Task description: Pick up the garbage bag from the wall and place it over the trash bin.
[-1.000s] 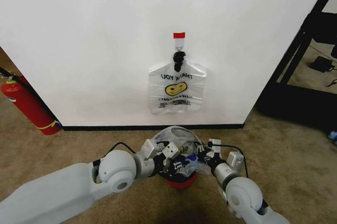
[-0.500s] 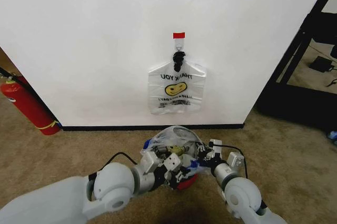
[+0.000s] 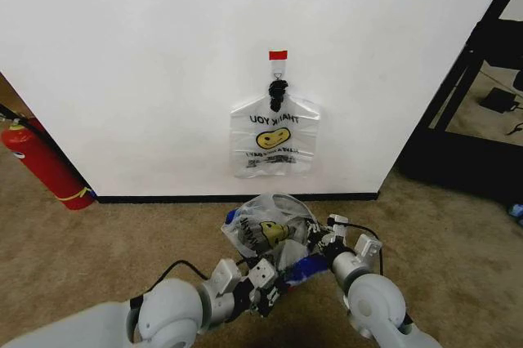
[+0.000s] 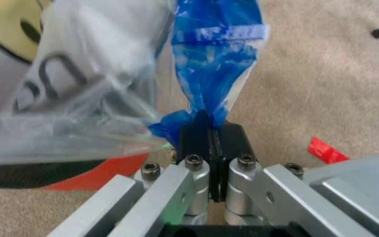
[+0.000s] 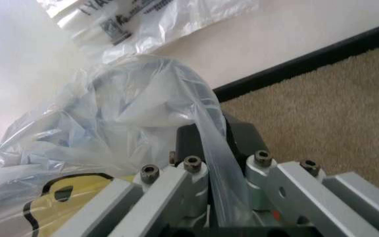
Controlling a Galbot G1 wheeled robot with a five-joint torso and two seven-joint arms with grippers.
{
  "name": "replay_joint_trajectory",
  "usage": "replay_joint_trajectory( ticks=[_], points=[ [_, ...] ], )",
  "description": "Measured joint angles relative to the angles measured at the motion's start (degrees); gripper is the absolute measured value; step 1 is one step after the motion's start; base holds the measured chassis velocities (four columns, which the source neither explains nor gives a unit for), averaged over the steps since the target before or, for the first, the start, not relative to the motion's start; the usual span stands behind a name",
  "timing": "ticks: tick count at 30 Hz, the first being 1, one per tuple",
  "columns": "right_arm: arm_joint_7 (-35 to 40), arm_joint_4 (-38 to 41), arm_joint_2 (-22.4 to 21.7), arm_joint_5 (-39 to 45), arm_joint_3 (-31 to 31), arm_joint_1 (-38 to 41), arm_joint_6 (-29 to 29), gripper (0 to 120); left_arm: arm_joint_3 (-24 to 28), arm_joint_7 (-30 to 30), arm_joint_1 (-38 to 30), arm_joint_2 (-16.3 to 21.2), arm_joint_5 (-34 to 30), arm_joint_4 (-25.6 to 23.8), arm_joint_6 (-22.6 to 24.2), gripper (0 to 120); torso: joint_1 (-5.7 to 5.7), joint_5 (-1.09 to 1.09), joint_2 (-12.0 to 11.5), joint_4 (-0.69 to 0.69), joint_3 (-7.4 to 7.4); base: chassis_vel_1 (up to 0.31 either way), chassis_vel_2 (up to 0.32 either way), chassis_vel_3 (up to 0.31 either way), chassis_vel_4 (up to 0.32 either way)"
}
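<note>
The garbage bag point(image 3: 270, 229), translucent white with a yellow smiley and blue patches, bulges low in front of the wall point(image 3: 122, 54). My left gripper point(image 3: 265, 283) is shut on a blue patch point(image 4: 212, 64) of the bag's edge, seen close in the left wrist view point(image 4: 209, 129). On the bag's other side, my right gripper point(image 3: 323, 246) is shut on a fold of clear plastic point(image 5: 209, 138). The trash bin sits under the bag; its red base point(image 4: 91, 178) peeks out below the plastic, and the bag hides the rest.
A second smiley bag point(image 3: 274, 140) hangs from a black hook point(image 3: 278, 91) under a red tape strip point(image 3: 278, 55). A red fire extinguisher point(image 3: 41, 160) leans at the left. A black rack point(image 3: 482, 103) stands at the right. Brown carpet point(image 3: 98, 242) lies all around.
My left arm has drawn back toward me, pulling the bag's blue edge with it. The bag now hides the bin's red base in the head view. The right gripper has barely moved.
</note>
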Motion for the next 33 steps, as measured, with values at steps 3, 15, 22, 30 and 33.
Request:
replay_joint_trajectory(
  ticks=[3, 15, 22, 30, 33],
  points=[
    [0.5, 0.2, 0.0, 0.6, 0.1, -0.1, -0.3, 1, -0.5, 0.1, 0.6, -0.1, 0.5, 0.5, -0.3, 0, 0.0, 0.0, 0.0, -0.01, 0.0, 0.0, 0.0, 0.0, 0.0],
    [1.9, 0.9, 0.3, 2.9, 0.6, -0.2, -0.3, 1, -3.7, 0.7, 7.3, -2.1, 4.8, 5.6, -3.3, 0, 0.0, -0.01, 0.0, -0.01, 0.0, 0.0, 0.0, 0.0, 0.0],
    [1.9, 1.3, 0.6, 3.2, 0.3, -0.5, -0.1, 1, -5.3, 0.8, 8.6, -2.7, 6.4, 7.5, -4.7, 0, 0.0, 0.01, 0.0, 0.0, 0.0, 0.0, 0.0, 0.0, 0.0],
    [1.7, 1.9, 0.6, 3.7, 0.3, -0.9, 0.1, 1, -7.2, 0.3, 9.3, -4.9, 4.1, 10.6, -6.0, 0, 0.0, 0.0, 0.0, -0.02, 0.0, 0.0, 0.0, 0.0, 0.0],
    [1.6, 1.7, 0.6, 3.6, 0.3, -0.6, 0.3, 1, -9.1, 0.1, 13.2, -5.0, 4.6, 9.0, -6.2, 0, 0.0, 0.0, 0.0, 0.01, 0.0, 0.0, 0.0, 0.0, 0.0]
  ],
)
